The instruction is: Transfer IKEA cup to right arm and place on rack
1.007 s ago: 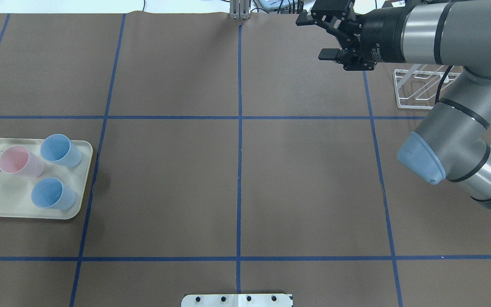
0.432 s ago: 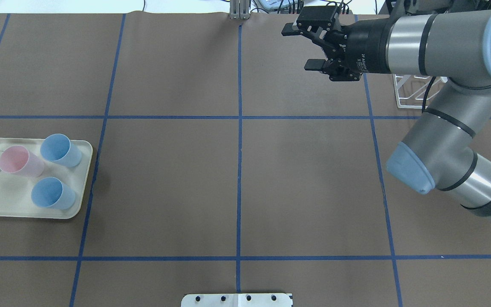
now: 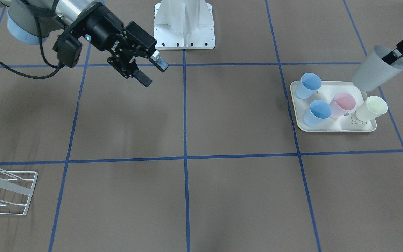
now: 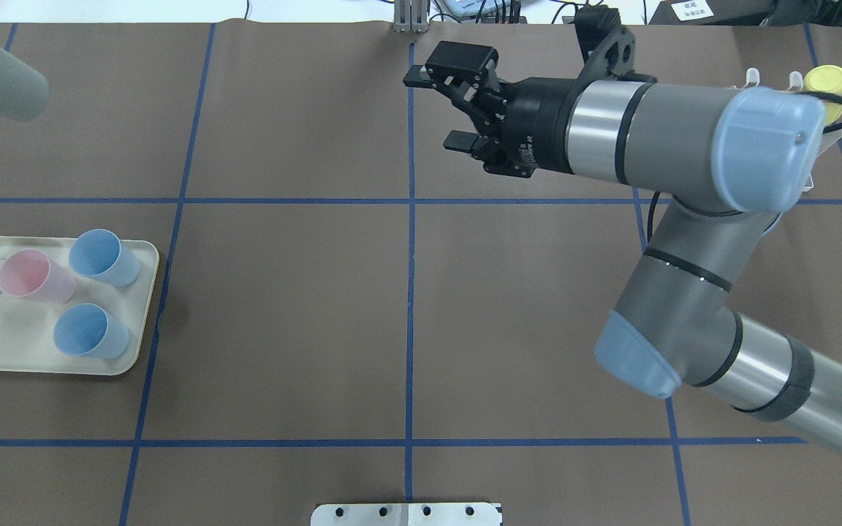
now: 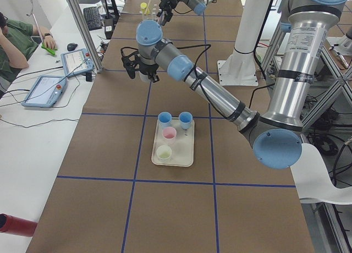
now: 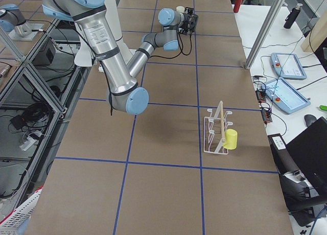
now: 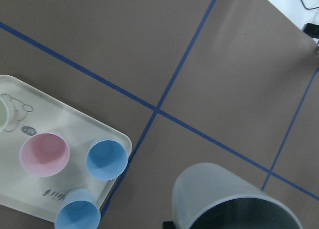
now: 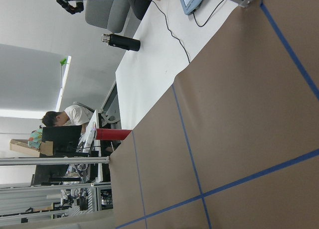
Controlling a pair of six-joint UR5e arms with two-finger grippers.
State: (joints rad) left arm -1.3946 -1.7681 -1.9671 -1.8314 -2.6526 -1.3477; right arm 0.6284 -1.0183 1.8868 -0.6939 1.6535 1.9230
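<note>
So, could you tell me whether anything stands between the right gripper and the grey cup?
Nothing visible does: only bare table lies between the right gripper and the raised grey cup; the tray sits off that line.

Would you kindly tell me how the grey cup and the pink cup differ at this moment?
The grey cup is gripped at its rim by the left claw, one finger inside its mouth; the pink cup is touched by no claw. The grey cup hangs tilted in the air by the tray's corner, while the pink cup stands on its base on the cream tray. Both share a plain, tapered, handleless shape.
</note>
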